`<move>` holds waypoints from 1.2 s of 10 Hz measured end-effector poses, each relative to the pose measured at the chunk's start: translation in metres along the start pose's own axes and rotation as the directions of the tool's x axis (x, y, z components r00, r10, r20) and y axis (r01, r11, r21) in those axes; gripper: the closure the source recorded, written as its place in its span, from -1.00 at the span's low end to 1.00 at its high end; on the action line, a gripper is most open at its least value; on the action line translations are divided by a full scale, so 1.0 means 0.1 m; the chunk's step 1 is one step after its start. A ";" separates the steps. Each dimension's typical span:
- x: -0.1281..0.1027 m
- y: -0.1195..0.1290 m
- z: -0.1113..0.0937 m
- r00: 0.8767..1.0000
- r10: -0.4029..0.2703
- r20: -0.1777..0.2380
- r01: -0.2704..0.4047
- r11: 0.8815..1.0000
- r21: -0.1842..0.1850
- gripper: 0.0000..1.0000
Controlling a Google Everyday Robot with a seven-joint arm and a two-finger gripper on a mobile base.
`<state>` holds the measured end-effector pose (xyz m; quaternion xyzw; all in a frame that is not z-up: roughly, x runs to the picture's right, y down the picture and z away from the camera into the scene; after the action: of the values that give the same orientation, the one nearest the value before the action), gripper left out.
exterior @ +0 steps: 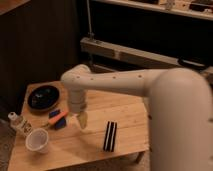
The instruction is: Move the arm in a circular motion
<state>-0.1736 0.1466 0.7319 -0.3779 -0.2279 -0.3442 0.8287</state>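
**Claw (81, 119) hangs over the wooden surface, left of centre**

Claw tip, small and beige, points downward at the middle-left of the frame, over the pale wood surface (127, 117). Whether it touches the wood cannot be told. Whether it is released or clenched cannot be told either, and nothing shows in its hold.

The arm (150, 90) fills the right side of the frame as a thick cream-white tube. It runs leftward across the centre, with small dark screw holes along it. It bends at a rounded joint above the surface and drops straight down to the claw.

Just left of the claw lies a small orange and blue object (58, 119), near it but apart. To the claw's right, toward lower centre, a black bar with pale stripes (110, 136) lies flat on the wood, well clear of the tip. A black dish (43, 96) sits on the upper-left part of the surface. At the lower left stands a white cup (37, 141), mouth up. Beside it, at the left edge, is a small white bottle (15, 121).

Behind the surface, a grey metal rail (125, 52) crosses the upper centre against a dark background.
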 end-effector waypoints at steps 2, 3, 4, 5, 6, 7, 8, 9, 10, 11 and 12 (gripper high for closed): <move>-0.24 -0.45 0.03 0.995 -0.099 -0.002 0.099 0.995 -0.023 -0.30; -0.32 -0.64 0.04 0.991 -0.132 -0.007 0.132 0.991 -0.029 -0.30; -0.40 -0.87 0.02 0.987 -0.163 -0.017 0.162 0.986 -0.034 -0.30; -0.44 -1.13 -0.02 0.982 -0.183 -0.039 0.182 0.983 -0.033 -0.30; -0.43 -1.35 -0.09 0.981 -0.183 -0.065 0.182 0.983 -0.029 -0.30; -0.37 -1.54 -0.15 0.982 -0.168 -0.086 0.167 0.986 -0.022 -0.30; -0.30 -1.69 -0.22 0.984 -0.148 -0.101 0.148 0.989 -0.011 -0.30; -0.18 -1.81 -0.31 0.986 -0.117 -0.117 0.118 0.993 0.003 -0.30; -0.08 -1.84 -0.37 0.988 -0.087 -0.128 0.090 0.996 0.014 -0.30; 0.03 -1.84 -0.42 0.989 -0.055 -0.138 0.059 0.998 0.026 -0.30; 0.18 -1.76 -0.50 0.989 -0.009 -0.149 0.015 0.999 0.044 -0.30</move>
<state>-0.2867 0.0157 0.7957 -0.3312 -0.1755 -0.3712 0.8495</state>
